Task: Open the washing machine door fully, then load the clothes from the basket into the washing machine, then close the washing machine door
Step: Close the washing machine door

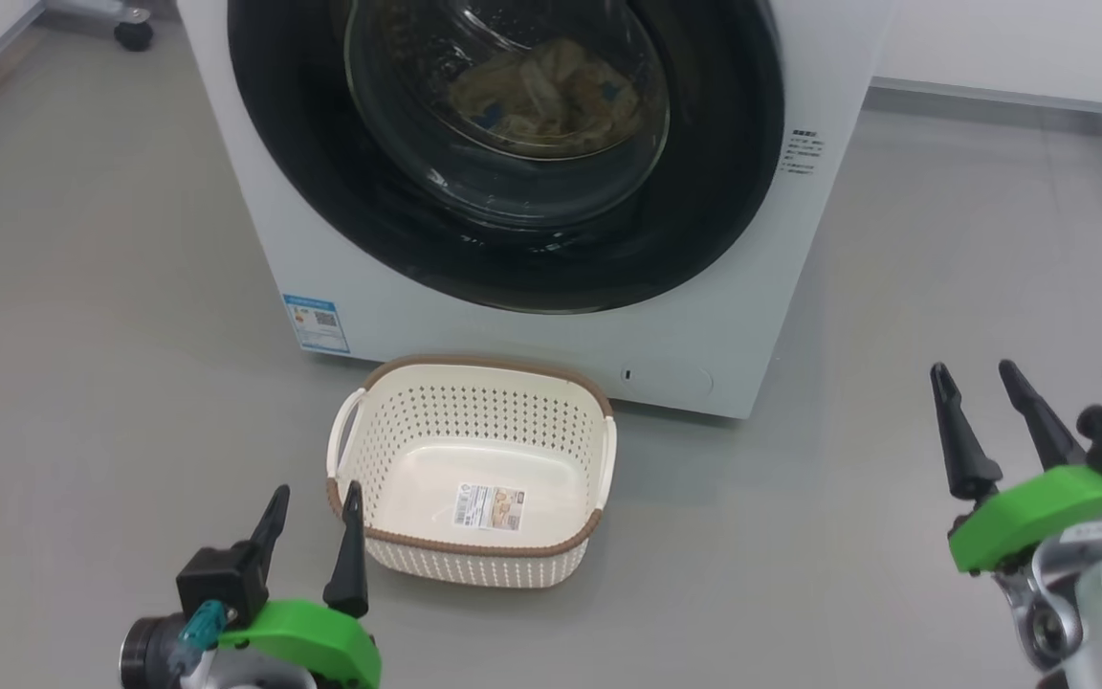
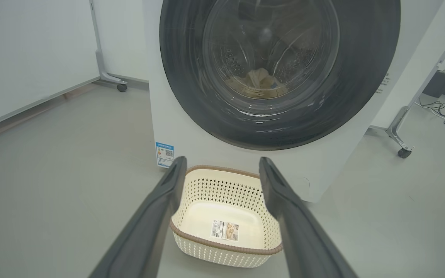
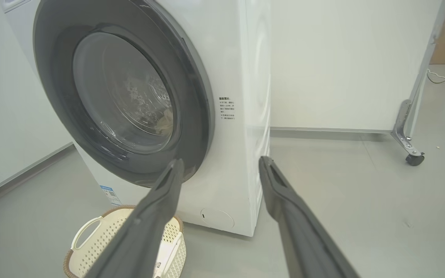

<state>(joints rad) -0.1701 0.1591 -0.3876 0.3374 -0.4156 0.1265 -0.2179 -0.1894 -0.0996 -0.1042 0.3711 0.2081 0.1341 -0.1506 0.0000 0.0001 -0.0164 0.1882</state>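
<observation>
**A:** Where is the washer, and which way does it face?

**B:** One white washer [image 1: 551, 349] stands on a grey floor and faces the robot. Its one round door [image 1: 723, 201] lies flat against the front, black rim around a glass bowl.

**A:** And the clothes?

**B:** The clothes [image 1: 541, 96] lie inside the drum, seen through the glass as a pale yellow heap with blue patches. They sit low in the drum. I cannot count the pieces.

**A:** Where is the basket?

**B:** One cream basket [image 1: 484, 365] sits on the floor just in front of the washer, below the door, open side up. Its long axis runs left to right, along the washer's front. Two white handles, one at each short end. Its bare bottom shows one label [image 1: 488, 505].

**A:** What about the grippers?

**B:** Two. The left gripper [image 1: 317, 490] hangs at the basket's near left corner, fingers spread, holding nothing, pointing towards the washer. From the left wrist, the basket shows between its two fingers. The right gripper [image 1: 974, 368] hangs well apart from the basket, to the right, fingers also spread with nothing between them. It points towards the washer's right front corner.

**A:** Anything else?

**B:** One blue sticker [image 1: 316, 322] at the washer's lower left.
</observation>
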